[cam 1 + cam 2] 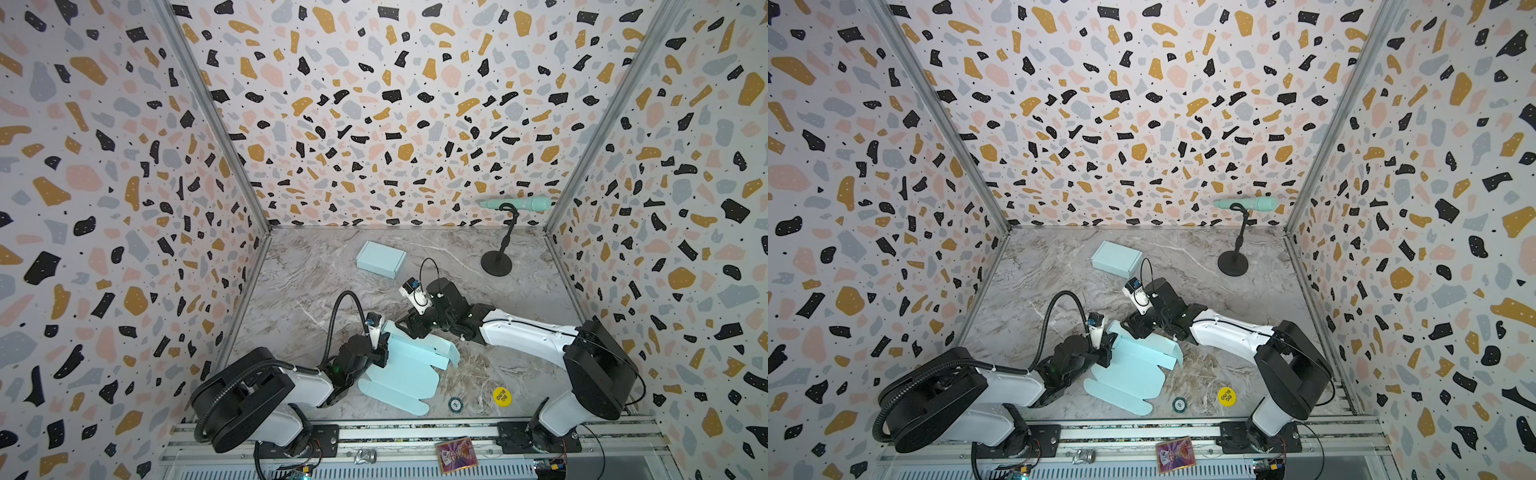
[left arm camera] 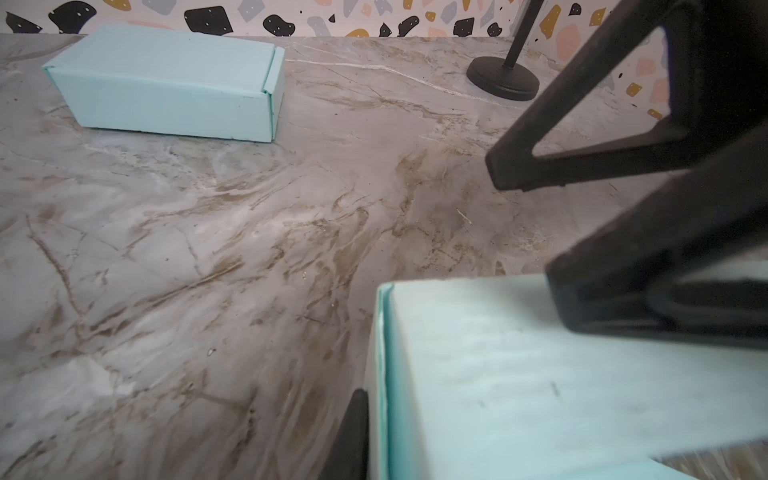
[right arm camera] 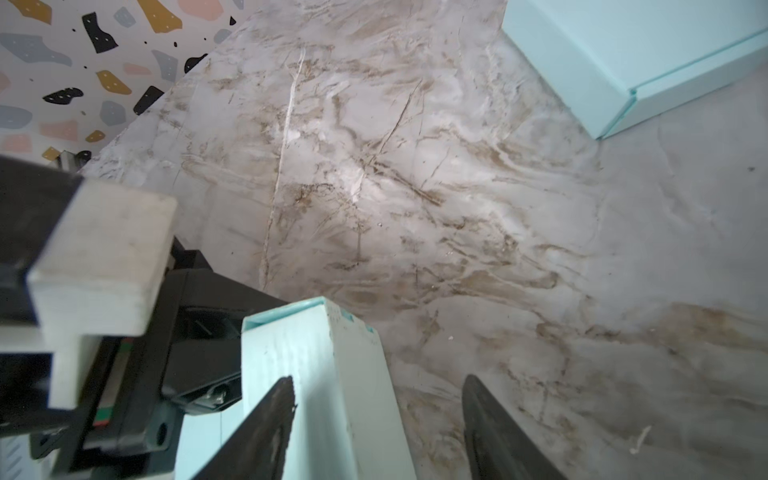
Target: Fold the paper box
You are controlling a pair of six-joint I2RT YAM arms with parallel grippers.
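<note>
Near the front of the marble table (image 1: 299, 299), a pale blue paper box (image 1: 409, 376) lies mostly flat, with one wall folded upright. The left pincer (image 1: 383, 351) is nipped narrowly onto that wall. The right pincer (image 1: 409, 328) stands wide apart over it. Farther back sits a finished box (image 1: 380, 258), and beyond that a microphone stand (image 1: 496, 262).

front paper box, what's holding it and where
The left gripper is shut on the paper box, at the end of its raised side wall. The right gripper is open at that wall.
</note>
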